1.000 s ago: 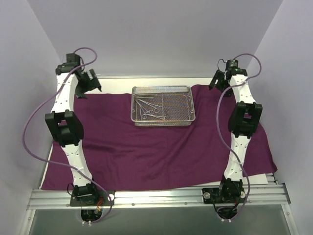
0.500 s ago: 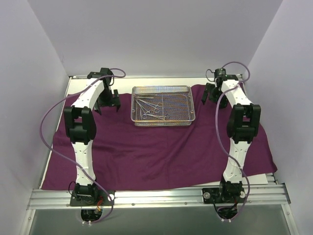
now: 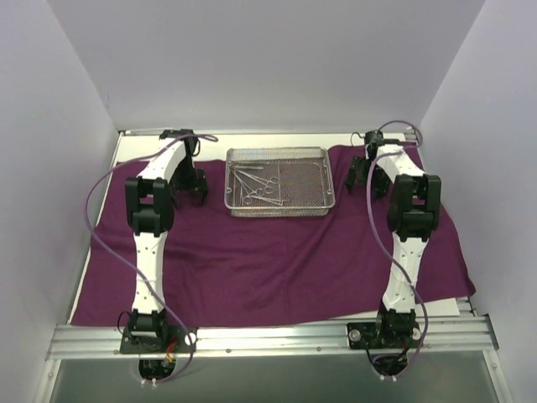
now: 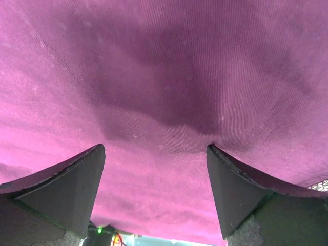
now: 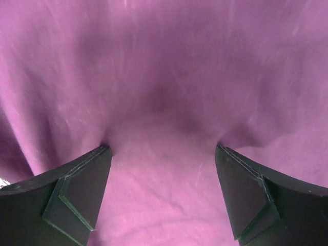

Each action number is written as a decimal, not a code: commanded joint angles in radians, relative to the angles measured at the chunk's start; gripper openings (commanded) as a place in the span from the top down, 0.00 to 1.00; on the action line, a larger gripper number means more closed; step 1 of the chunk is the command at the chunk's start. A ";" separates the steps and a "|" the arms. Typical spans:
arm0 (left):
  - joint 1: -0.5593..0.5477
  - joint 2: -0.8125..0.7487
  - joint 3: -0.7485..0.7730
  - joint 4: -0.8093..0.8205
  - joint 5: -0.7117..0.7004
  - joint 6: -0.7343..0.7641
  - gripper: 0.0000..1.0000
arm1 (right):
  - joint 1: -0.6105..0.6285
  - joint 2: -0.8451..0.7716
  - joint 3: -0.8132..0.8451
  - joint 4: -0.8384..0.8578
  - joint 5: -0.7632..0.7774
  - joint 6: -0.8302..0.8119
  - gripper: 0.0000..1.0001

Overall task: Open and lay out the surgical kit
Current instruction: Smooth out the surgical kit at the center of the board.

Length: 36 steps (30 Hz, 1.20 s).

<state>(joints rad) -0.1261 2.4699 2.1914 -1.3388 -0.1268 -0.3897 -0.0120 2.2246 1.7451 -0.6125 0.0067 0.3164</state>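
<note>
A dark purple cloth wrap, finely ribbed in weave and softly creased, is spread flat over most of the bench. The bench's white surface is exposed mainly along the far edge and at the near-right corner. A shallow rectangular wire-mesh tray of silver metal is set on the cloth near the middle of the far edge. Thin silver scissor-handled clamps are heaped in its left half. Their number cannot be made out, and a slender curved piece beside them is too small to identify.

The left fingers, dark and wedge-shaped, are held spread wide and released over the cloth just left of the tray. They touch the cloth. The right fingers, likewise released, are pressed into the cloth just right of the tray, and the fabric is puckered at their tips.
</note>
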 commanded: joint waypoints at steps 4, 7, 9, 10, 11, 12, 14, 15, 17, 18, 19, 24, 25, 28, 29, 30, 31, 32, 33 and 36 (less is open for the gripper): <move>0.048 0.172 0.181 -0.036 -0.022 -0.005 0.11 | 0.032 0.095 0.065 -0.026 0.047 0.038 0.16; 0.083 0.231 0.266 -0.054 0.021 0.002 0.11 | 0.033 0.138 0.106 -0.029 0.033 0.064 0.16; 0.101 0.270 0.366 -0.063 0.073 0.002 0.11 | 0.033 0.181 0.160 -0.049 0.029 0.073 0.16; 0.120 0.280 0.367 -0.048 0.102 -0.001 0.12 | 0.033 0.196 0.177 -0.064 0.027 0.082 0.16; 0.135 0.290 0.389 -0.048 0.121 -0.001 0.12 | 0.032 0.219 0.192 -0.069 0.030 0.087 0.16; 0.161 0.297 0.396 -0.036 0.142 -0.005 0.13 | 0.030 0.228 0.217 -0.073 0.029 0.092 0.16; 0.189 0.314 0.412 -0.028 0.161 -0.003 0.14 | 0.020 0.253 0.234 -0.081 0.015 0.115 0.16; 0.201 0.331 0.430 -0.022 0.177 -0.002 0.14 | 0.017 0.257 0.238 -0.079 0.004 0.125 0.16; 0.232 0.353 0.445 -0.013 0.196 0.000 0.15 | 0.017 0.268 0.248 -0.073 -0.029 0.145 0.16; 0.240 0.371 0.456 -0.002 0.210 0.003 0.16 | 0.017 0.274 0.257 -0.075 -0.034 0.147 0.16; 0.247 0.380 0.461 0.003 0.239 0.006 0.17 | 0.017 0.279 0.290 -0.079 -0.030 0.147 0.16; 0.269 0.379 0.491 0.042 0.303 0.002 0.18 | -0.020 0.337 0.381 -0.148 -0.033 0.156 0.16; 0.272 0.368 0.495 0.050 0.312 0.000 0.17 | -0.028 0.336 0.372 -0.154 -0.052 0.165 0.16; 0.276 0.308 0.496 0.072 0.322 -0.006 0.17 | -0.064 0.270 0.228 -0.097 -0.054 0.199 0.16; 0.276 0.293 0.490 0.076 0.325 -0.008 0.17 | -0.074 0.220 0.140 -0.078 -0.045 0.202 0.16; 0.276 0.262 0.485 0.090 0.326 -0.009 0.16 | -0.085 0.198 0.099 -0.064 -0.039 0.202 0.16; 0.276 0.250 0.482 0.093 0.331 -0.017 0.16 | -0.104 0.158 0.062 -0.040 -0.036 0.196 0.16; 0.275 0.239 0.475 0.096 0.340 -0.018 0.16 | -0.114 0.143 0.030 -0.035 -0.034 0.190 0.16; 0.272 0.222 0.469 0.102 0.346 -0.020 0.16 | -0.120 0.129 -0.019 -0.033 -0.030 0.176 0.16; 0.255 0.201 0.432 0.104 0.362 -0.012 0.16 | -0.137 0.069 -0.103 -0.015 -0.010 0.161 0.16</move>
<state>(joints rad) 0.1307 2.7113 2.6575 -1.3869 0.2581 -0.4332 -0.1108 2.2475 1.7752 -0.5682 -0.0395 0.4896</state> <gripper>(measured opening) 0.841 0.840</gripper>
